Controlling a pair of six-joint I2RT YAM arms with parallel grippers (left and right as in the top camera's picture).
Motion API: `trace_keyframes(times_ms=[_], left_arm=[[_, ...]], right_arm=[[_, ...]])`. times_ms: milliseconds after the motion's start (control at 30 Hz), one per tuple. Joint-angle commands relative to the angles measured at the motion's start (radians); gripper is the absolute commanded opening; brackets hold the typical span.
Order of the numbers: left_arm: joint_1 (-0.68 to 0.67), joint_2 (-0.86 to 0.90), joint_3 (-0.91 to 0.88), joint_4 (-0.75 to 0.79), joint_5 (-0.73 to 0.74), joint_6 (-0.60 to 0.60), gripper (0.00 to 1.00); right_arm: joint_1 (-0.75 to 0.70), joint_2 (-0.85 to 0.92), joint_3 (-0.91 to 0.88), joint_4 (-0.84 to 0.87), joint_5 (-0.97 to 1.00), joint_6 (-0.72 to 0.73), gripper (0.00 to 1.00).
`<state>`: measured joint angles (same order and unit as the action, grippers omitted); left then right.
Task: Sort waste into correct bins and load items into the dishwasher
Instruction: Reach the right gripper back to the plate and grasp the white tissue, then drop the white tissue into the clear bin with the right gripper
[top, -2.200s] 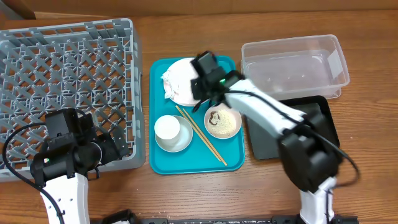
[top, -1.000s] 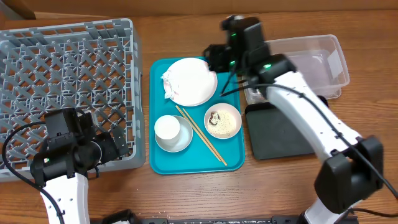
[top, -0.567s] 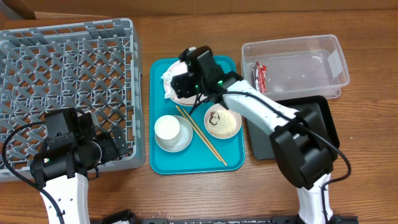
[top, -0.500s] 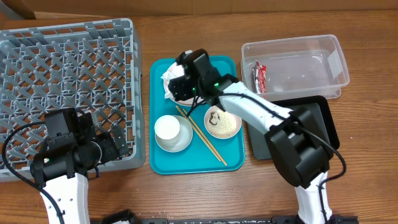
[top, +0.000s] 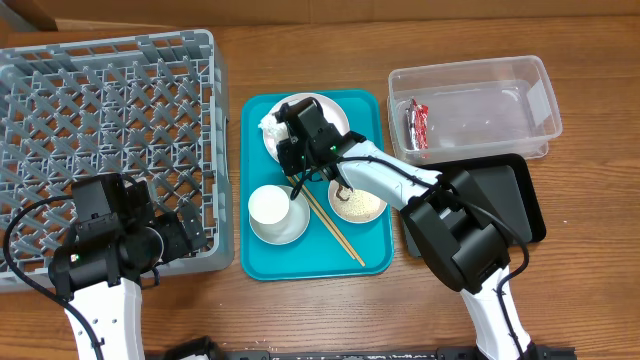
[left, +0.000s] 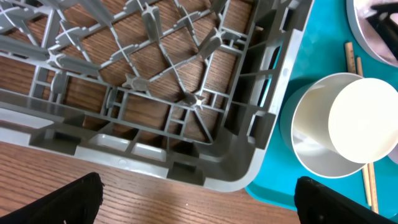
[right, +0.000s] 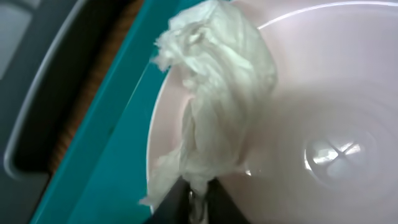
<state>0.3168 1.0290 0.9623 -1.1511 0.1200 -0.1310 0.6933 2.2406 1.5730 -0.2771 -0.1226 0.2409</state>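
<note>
Right gripper (right: 198, 202): fingers drawn almost together, pinching the lower tail of the crumpled napkin (right: 214, 93).

Napkin: lies on the 9 o'clock rim of the white plate (top: 333, 112), with its tail hanging past the rim over the teal tray (top: 370, 252). The plate sits at the tray's 12 o'clock end.

Cup (top: 268, 205) stands in the grey bowl (top: 287, 234) at the tray's 7 o'clock. Chopsticks (top: 330, 222) lie diagonally between it and the pinkish bowl (top: 360, 203), which holds rice and a brown scrap.

Wrapper (top: 416, 122) lies inside the clear tub (top: 500, 100), at its 9 o'clock end. Black tray (top: 505, 195) sits at the tub's 6 o'clock.

Left gripper (left: 202, 202): fingers wide apart, holding nothing, over the dish rack (left: 155, 93), just inside its near right corner.
</note>
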Motion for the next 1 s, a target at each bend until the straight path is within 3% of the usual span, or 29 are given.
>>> trace_keyframes(times_ms=[0,267,433,500,700,867,967], left_arm=[[0.008,0.004,0.023,0.003,0.01,0.012,1.0],[0.008,0.004,0.023,0.004,0.01,0.011,1.0],[0.008,0.004,0.023,0.005,0.01,0.011,1.0],[0.008,0.004,0.023,0.015,0.011,0.011,1.0],[0.008,0.004,0.023,0.019,0.011,0.011,1.0],[0.008,0.004,0.023,0.026,0.011,0.011,1.0],[0.008,0.004,0.023,0.026,0.011,0.011,1.0]], right_arm=[[-0.005,-0.008,0.02,-0.002,0.01,-0.002,0.04],[-0.051,-0.23,0.02,-0.105,0.175,-0.002,0.04],[-0.119,-0.391,0.02,-0.245,0.219,-0.002,0.04],[-0.203,-0.446,0.019,-0.387,0.22,0.065,0.04],[-0.356,-0.45,0.011,-0.604,0.219,0.21,0.04],[-0.448,-0.45,0.003,-0.674,0.173,0.209,0.04],[-0.484,-0.45,0.003,-0.68,0.135,0.192,0.15]])
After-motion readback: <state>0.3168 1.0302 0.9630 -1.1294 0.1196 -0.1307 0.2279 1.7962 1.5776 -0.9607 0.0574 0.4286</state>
